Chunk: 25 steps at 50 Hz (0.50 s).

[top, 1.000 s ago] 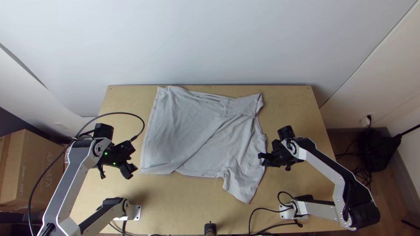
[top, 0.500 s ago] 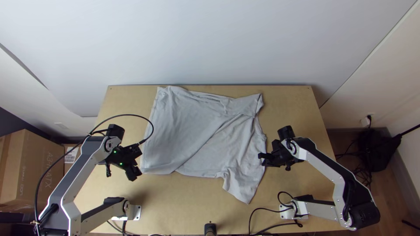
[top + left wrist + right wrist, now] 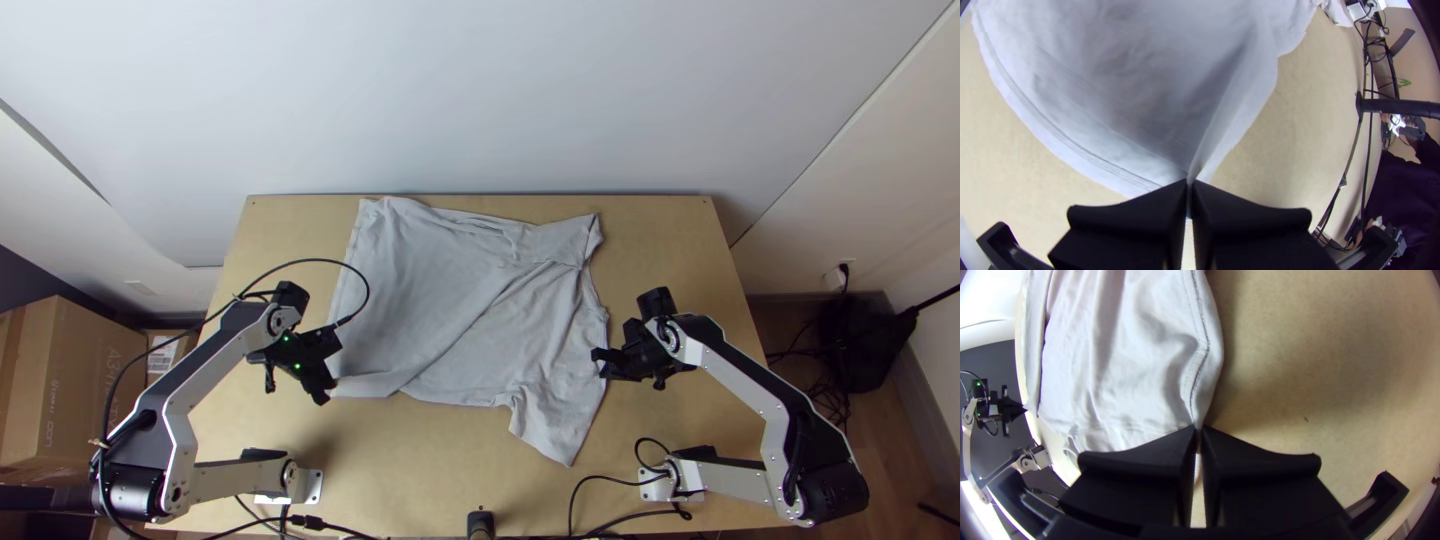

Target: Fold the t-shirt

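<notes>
While L gripper [image 3: 1189,184] is pinching hem corner [image 3: 1199,176] at 8 o'clock (top view), R gripper [image 3: 1198,431] edge seam [image 3: 1203,365] at 4, T-shirt [image 3: 470,320] is lying mid-tbl [image 3: 430,460] | poss. risk: corner is slipping, b/c L pinch is catching little cloth

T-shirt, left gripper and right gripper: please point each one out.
T-shirt [image 3: 415,300], top view: on the body of the cloth.
Left gripper [image 3: 1190,185], left wrist view: midway between its fingertips.
Right gripper [image 3: 1198,431], right wrist view: midway between its fingertips.

One view looks steeply down from high up; two (wrist-mounted, close) share the shirt [image 3: 430,290].
</notes>
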Tool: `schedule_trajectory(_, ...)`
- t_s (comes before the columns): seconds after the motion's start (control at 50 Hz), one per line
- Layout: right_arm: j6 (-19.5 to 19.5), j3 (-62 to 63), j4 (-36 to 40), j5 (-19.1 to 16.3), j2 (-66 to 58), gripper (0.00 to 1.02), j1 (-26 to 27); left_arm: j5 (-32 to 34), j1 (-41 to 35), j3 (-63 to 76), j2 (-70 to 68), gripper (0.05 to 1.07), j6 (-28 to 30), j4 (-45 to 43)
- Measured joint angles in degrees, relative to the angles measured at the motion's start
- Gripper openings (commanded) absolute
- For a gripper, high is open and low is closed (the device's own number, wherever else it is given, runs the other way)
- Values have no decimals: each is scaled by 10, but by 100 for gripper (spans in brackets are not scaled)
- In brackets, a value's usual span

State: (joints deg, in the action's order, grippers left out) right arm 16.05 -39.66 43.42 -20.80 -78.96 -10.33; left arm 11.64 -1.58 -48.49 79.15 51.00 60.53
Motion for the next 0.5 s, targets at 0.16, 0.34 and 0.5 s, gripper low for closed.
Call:
schedule_trajectory(0.16,0,0,-1,0,0,2,0,13,18,-87,32,8,0,13)
schedule_trajectory(0.34,2,4,-5,0,3,2,0,29,27,-179,96,8,0,15)
schedule_trajectory(0.5,4,7,-8,-1,5,2,3,45,21,-226,156,8,-18,1)
